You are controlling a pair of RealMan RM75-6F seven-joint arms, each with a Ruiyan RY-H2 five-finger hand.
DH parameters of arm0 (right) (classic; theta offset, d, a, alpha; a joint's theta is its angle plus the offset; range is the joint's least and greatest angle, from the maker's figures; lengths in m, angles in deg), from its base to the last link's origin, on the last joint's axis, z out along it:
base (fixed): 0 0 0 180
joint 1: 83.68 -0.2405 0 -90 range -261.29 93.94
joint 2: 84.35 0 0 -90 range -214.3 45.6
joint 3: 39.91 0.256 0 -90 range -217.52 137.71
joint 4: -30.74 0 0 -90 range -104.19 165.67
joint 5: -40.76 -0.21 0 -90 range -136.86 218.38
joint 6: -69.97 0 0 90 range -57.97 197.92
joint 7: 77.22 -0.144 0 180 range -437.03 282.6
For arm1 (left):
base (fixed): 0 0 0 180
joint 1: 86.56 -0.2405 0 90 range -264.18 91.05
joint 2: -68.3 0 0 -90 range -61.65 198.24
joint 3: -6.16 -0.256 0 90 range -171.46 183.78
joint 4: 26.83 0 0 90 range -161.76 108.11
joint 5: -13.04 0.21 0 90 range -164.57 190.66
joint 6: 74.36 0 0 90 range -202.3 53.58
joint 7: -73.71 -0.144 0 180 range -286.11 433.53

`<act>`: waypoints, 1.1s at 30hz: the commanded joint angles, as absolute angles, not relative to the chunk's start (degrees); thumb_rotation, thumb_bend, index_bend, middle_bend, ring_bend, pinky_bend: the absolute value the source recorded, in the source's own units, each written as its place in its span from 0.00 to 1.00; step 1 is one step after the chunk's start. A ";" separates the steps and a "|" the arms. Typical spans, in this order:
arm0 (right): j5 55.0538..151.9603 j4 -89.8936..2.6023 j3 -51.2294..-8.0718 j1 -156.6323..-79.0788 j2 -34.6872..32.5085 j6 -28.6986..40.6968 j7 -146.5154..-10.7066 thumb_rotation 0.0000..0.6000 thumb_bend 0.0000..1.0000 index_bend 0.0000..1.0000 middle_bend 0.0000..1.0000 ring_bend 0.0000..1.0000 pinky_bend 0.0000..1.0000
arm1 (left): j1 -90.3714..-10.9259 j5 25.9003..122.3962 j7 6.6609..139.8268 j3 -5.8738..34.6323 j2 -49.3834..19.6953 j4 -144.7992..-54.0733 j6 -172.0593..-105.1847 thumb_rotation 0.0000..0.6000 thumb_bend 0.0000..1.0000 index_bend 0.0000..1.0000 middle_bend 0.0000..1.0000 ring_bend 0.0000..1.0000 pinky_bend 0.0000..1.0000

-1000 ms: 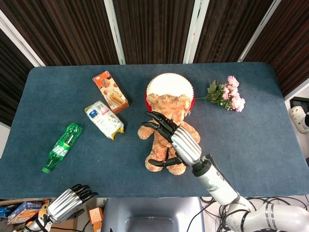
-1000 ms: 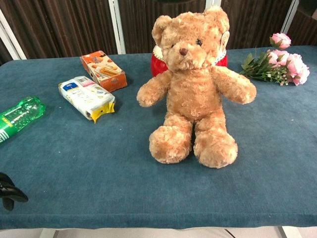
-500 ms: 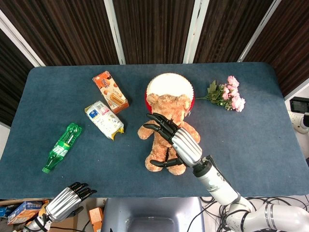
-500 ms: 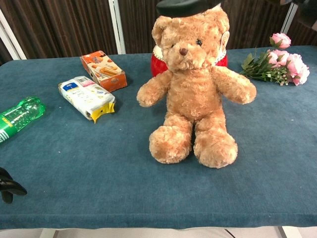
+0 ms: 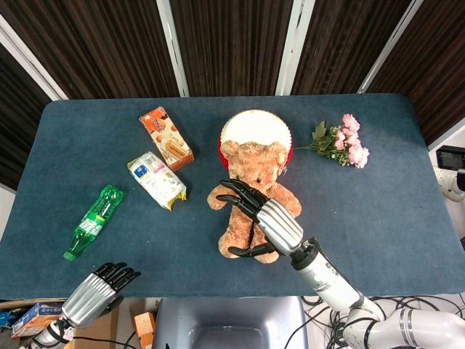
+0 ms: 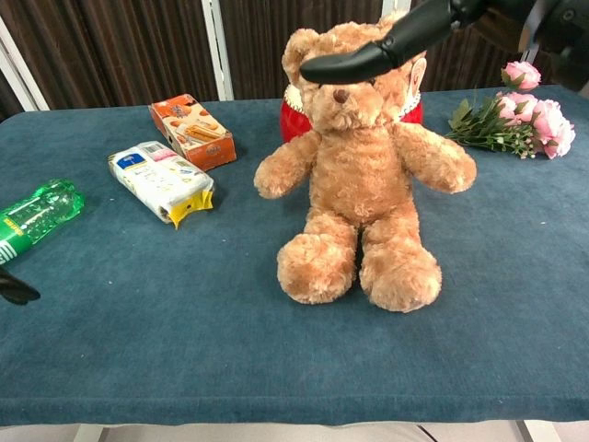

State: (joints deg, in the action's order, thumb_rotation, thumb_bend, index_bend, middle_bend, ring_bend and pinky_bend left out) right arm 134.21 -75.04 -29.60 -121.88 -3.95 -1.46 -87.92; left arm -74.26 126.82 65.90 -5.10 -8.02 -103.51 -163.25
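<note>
From the head view, your right hand (image 5: pixel 265 217) hangs over the teddy bear (image 5: pixel 251 190), fingers spread and holding nothing, placed to come down around its body; the bear sits mid-bench against the red drum (image 5: pixel 256 131), which props it upright. Your left hand (image 5: pixel 93 291) is moving at the bench's front-left edge, its fingers over the top and apart. From the chest view, one dark finger (image 6: pixel 368 57) crosses the bear's (image 6: pixel 359 175) brow without pressing.

No lettering is legible in either view. The orange box (image 6: pixel 192 131), the white packet (image 6: pixel 162 180) and the green bottle's label (image 6: pixel 11 236) carry print, all too small or blurred to read. The bear's ear tag (image 6: pixel 420 73) likewise cannot be read.
</note>
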 commanded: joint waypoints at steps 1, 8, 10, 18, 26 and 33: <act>135.88 -75.41 -32.29 -121.09 -5.14 -0.82 -88.91 1.00 0.06 0.18 0.04 0.02 0.17 | -75.80 126.05 67.02 -3.01 -10.04 -100.80 -167.34 1.00 0.28 0.26 0.30 0.25 0.39; 140.95 -74.26 -38.29 -117.93 -8.30 -2.63 -88.16 1.00 0.06 0.18 0.05 0.02 0.17 | -76.94 122.93 68.25 -0.36 -10.20 -99.65 -170.44 1.00 0.28 0.26 0.29 0.25 0.39; 142.47 -73.33 -39.93 -116.61 -9.33 -3.83 -87.05 1.00 0.06 0.18 0.06 0.03 0.18 | -77.59 120.35 67.34 0.88 -9.63 -100.20 -170.31 1.00 0.28 0.26 0.29 0.24 0.39; 147.03 -67.98 -44.54 -110.85 -12.00 -10.32 -83.41 1.00 0.06 0.18 0.06 0.03 0.18 | -79.58 111.43 59.98 5.60 -7.59 -103.78 -169.08 1.00 0.28 0.26 0.26 0.22 0.39; 147.70 -62.14 -47.46 -104.79 -13.04 -14.93 -78.79 1.00 0.06 0.19 0.07 0.03 0.19 | -80.57 105.47 63.48 7.93 -4.42 -106.92 -167.69 1.00 0.28 0.27 0.24 0.22 0.40; 145.06 -54.14 -44.29 -100.93 -9.18 -20.75 -78.33 1.00 0.06 0.24 0.07 0.04 0.19 | -80.51 105.59 65.25 7.09 -2.66 -108.53 -165.97 1.00 0.28 0.27 0.24 0.22 0.40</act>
State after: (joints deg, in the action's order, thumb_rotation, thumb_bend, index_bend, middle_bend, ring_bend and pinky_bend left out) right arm 146.16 -56.53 -45.75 -102.11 -10.80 -18.88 -78.28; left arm -80.60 105.40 65.07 7.31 -2.85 -108.33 -166.25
